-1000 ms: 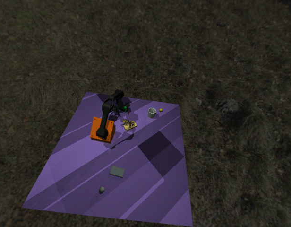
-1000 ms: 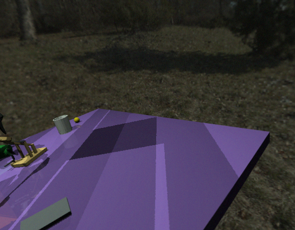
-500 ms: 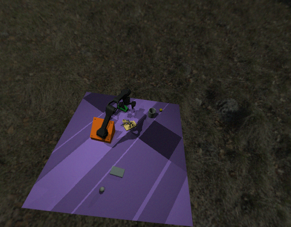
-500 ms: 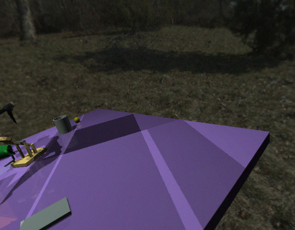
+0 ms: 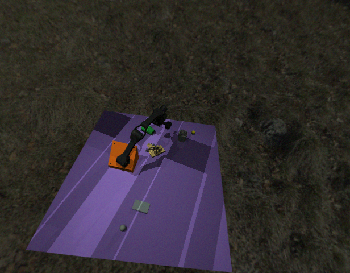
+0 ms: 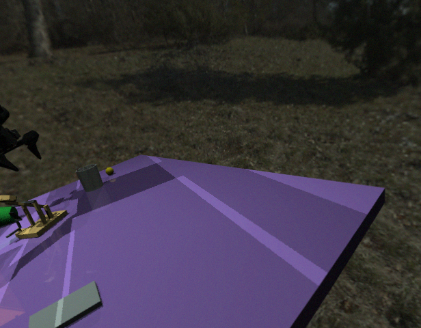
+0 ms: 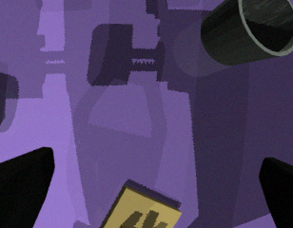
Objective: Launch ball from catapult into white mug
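The yellow ball (image 5: 193,132) (image 6: 109,171) lies on the table just beyond the mug, near the far edge. The mug (image 5: 182,136) (image 6: 89,177) (image 7: 227,40) stands upright and looks grey in the shade; no ball shows in the visible part of its inside. The tan catapult (image 5: 159,150) (image 6: 35,231) (image 7: 132,201) stands between the arm's base and the mug. In the exterior view its arm lies nearly level, with the block end away from the mug. My gripper (image 5: 162,124) (image 6: 29,164) (image 7: 161,165) is wide open and empty, high above the table beyond the catapult.
A green cylinder (image 5: 147,129) (image 6: 2,216) lies left of the mug, near the catapult. The orange base block (image 5: 115,149) carries my arm. A flat grey slab (image 5: 141,206) (image 6: 76,303) and a grey sphere (image 5: 123,227) lie on the near part of the purple table (image 5: 175,229).
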Robot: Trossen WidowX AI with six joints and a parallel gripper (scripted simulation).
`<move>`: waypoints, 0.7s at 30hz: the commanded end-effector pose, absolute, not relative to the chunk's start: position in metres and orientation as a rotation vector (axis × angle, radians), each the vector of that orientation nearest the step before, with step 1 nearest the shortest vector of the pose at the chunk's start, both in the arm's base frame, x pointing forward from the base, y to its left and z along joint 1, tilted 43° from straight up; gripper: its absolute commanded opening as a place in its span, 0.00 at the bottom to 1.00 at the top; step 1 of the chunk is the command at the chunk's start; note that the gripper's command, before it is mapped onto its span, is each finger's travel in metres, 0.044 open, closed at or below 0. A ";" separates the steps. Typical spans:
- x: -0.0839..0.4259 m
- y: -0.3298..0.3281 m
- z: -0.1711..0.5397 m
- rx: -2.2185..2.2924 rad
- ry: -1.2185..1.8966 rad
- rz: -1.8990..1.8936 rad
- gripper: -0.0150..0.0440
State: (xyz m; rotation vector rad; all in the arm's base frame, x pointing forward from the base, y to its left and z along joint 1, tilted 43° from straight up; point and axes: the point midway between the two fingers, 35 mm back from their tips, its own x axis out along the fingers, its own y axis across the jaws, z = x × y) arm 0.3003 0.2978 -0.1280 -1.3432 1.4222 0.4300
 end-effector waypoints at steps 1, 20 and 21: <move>0.327 0.306 -0.117 -1.222 1.365 0.382 1.00; 0.425 0.311 -0.071 -0.809 1.167 0.195 1.00; 0.425 0.311 -0.071 -0.809 1.167 0.195 1.00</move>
